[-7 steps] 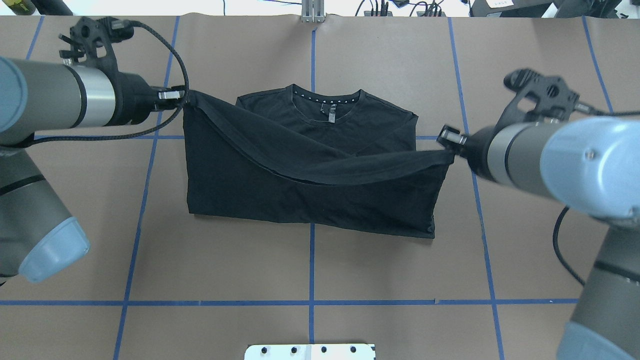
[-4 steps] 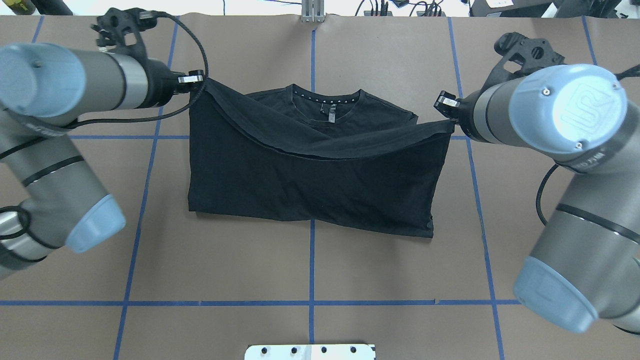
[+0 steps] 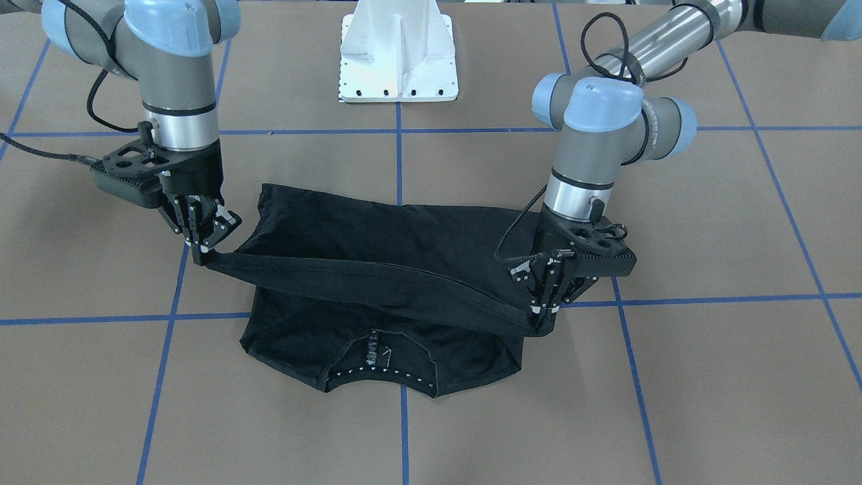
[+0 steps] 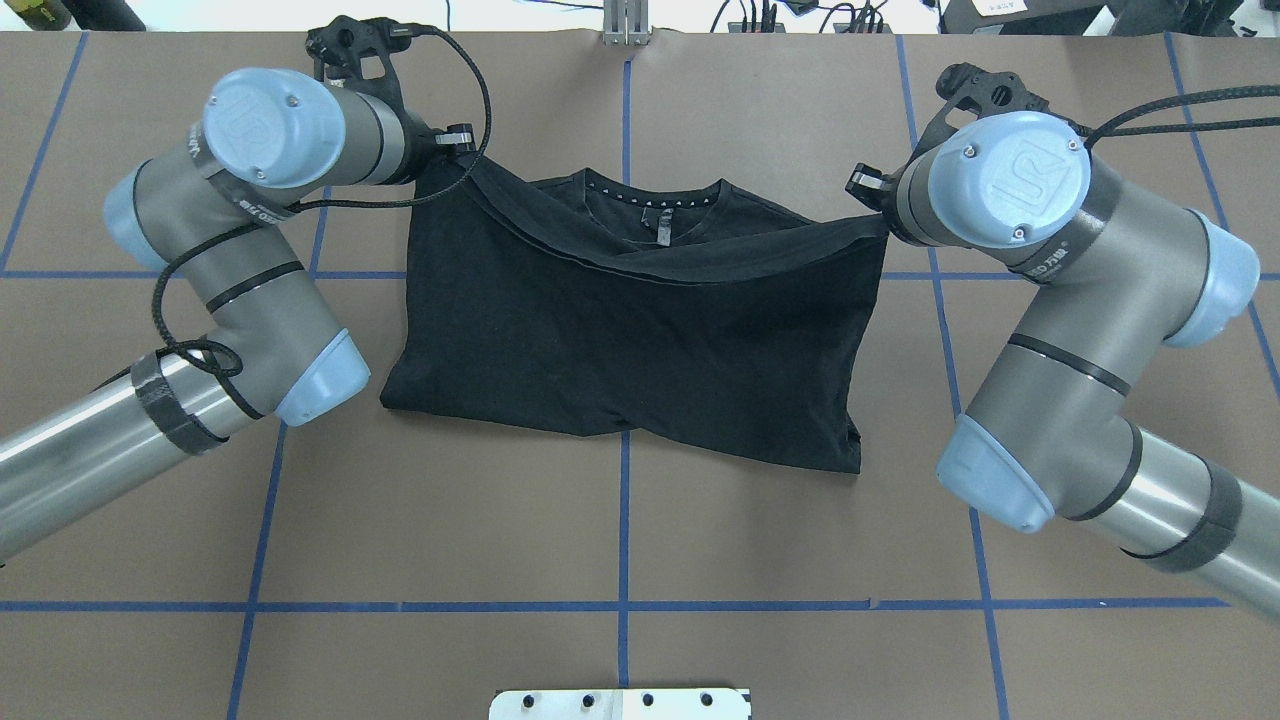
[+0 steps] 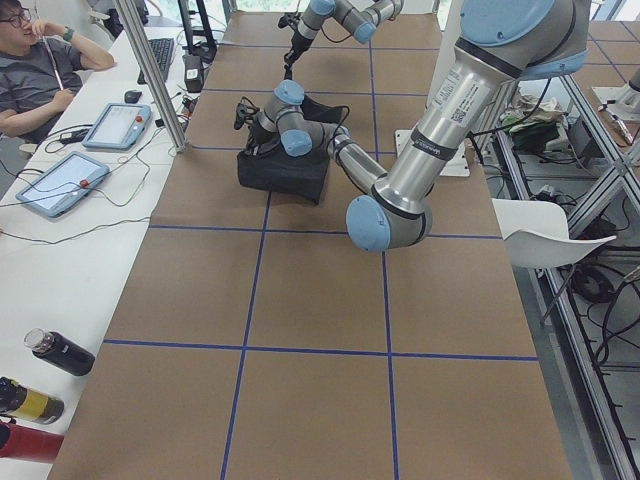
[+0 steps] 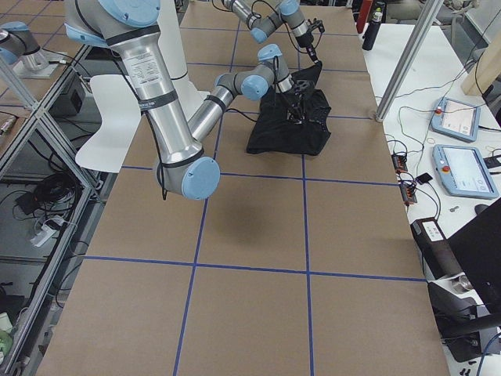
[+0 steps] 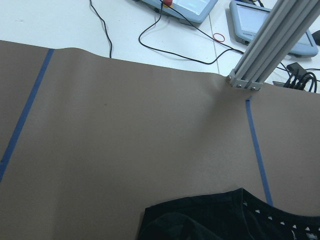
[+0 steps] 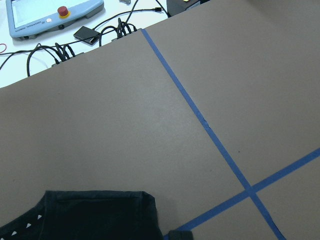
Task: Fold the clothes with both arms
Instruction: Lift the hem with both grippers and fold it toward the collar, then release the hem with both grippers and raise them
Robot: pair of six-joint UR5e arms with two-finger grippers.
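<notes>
The black T-shirt point(image 4: 640, 340) lies flat on the brown table, collar point(image 4: 655, 195) at the far side. Its chest graphic is hidden. My left gripper point(image 4: 455, 150) is shut on one hem corner, and my right gripper point(image 4: 868, 195) is shut on the other. Both hold the lifted hem stretched just above the shoulders. In the front-facing view the left gripper point(image 3: 542, 316) is on the right, the right gripper point(image 3: 200, 254) on the left, and the hem sags between them over the T-shirt point(image 3: 377, 256). Each wrist view shows only a T-shirt edge point(image 7: 225, 220) point(image 8: 90, 215).
Blue tape lines cross the table. The white pedestal base point(image 3: 399, 60) stands at the robot's side. An aluminium post point(image 4: 625, 20) stands at the far edge. Tablets point(image 5: 60, 180), cables, bottles point(image 5: 60, 352) and a seated operator point(image 5: 40, 60) are beyond that edge.
Both grippers have carried the hem away from the robot toward the collar. The folded-over layer now covers most of the shirt, and both arms have swung inward over the table.
</notes>
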